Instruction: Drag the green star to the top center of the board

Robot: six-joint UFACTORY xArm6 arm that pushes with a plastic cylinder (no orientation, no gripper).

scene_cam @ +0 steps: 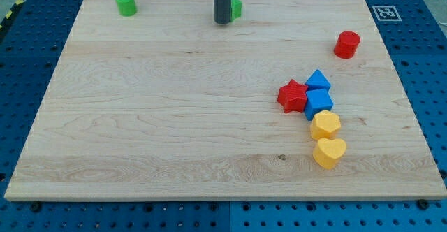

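Note:
My tip [223, 22] rests on the board near the view's top centre. A green block [237, 8], mostly hidden behind the rod, shows just to the right of it, touching or nearly touching; its shape cannot be made out. A green cylinder [126, 3] stands at the view's top left.
A red cylinder [346, 44] stands at the upper right. A cluster at the right holds a red star [292, 96], two blue blocks [318, 80] [319, 104], a yellow hexagon [325, 125] and a yellow heart [329, 152]. The wooden board [174, 120] lies on a blue pegboard.

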